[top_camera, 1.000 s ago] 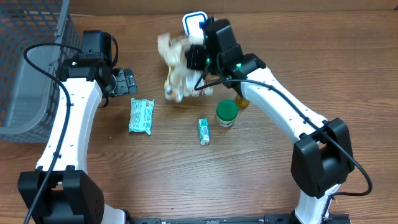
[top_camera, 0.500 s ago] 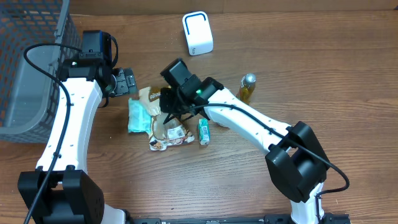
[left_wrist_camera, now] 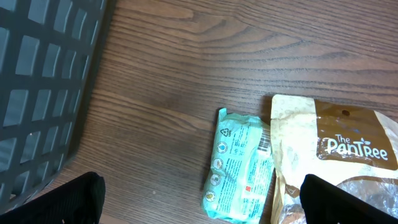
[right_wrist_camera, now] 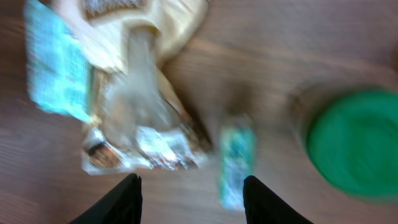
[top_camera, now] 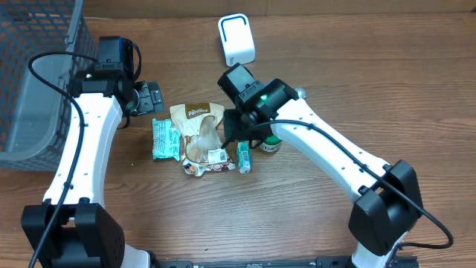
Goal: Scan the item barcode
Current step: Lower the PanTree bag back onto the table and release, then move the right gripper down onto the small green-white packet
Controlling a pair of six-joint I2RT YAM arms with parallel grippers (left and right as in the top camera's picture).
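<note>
So, snack bag (top_camera: 199,134) flat on table (top_camera: 387,82); R pincer (right_wrist_camera: 191,180) parted above.

Mock checkout: scanner (top_camera: 236,39), basket (top_camera: 44,45)

Tally: 6 loose items, 1 basket, 2 arms, 1 table.
Loose items, 1 ea.: 1 tan snack bag (top_camera: 199,126), 1 teal pkt (top_camera: 164,139), 1 small green-white tube (top_camera: 244,157), 1 green-lid jar (right_wrist_camera: 356,144), 1 white scanner (top_camera: 236,41), 1 small gold bottle. Also 1 dark mesh basket (top_camera: 37,67). Arms: 2 total, 1 left arm (top_camera: 82,149) + 1 right arm (top_camera: 335,152). 1 wood table (top_camera: 416,74).
</note>
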